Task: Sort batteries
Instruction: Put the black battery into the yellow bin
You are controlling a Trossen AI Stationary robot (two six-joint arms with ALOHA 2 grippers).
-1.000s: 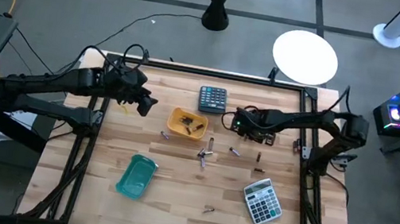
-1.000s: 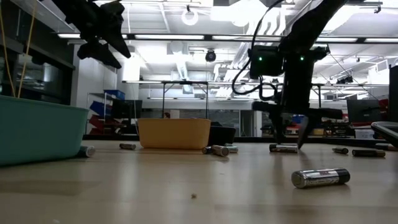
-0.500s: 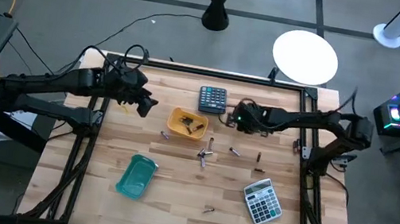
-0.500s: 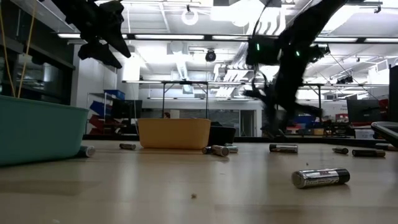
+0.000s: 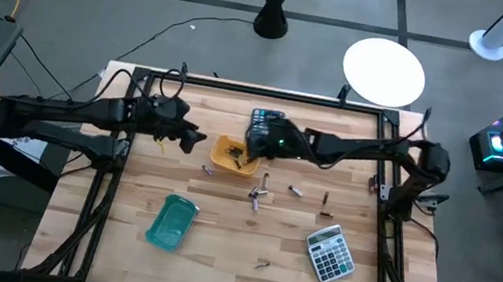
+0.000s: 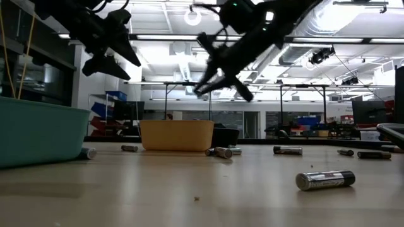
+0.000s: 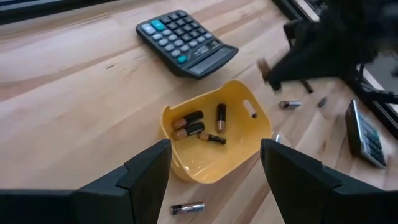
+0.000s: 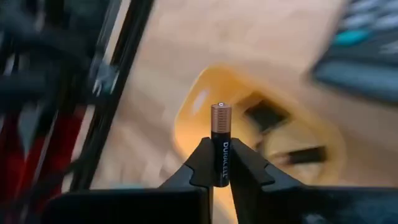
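Note:
My right gripper hangs over the yellow bin, shut on a black battery with a copper end. Several batteries lie in that bin. Left of the bin, my left gripper hovers open above the table with nothing between its fingers. More batteries lie loose on the wood: a cluster, one, one and one near the front. My right gripper pinches the battery's black lower part between its two fingertips. The battery lies along the fingers, and its copper end sticks out beyond them. It is lifted clear above the yellow bin. The fingers slant down from the table's right.
A teal bin stands at the near left. A dark calculator lies behind the yellow bin, partly under my right arm. A grey calculator lies at the near right.
My right gripper stood low over the table right of centre with its fingers apart. It has since risen and swung toward the table's left edge, and now holds a battery above the yellow bin.

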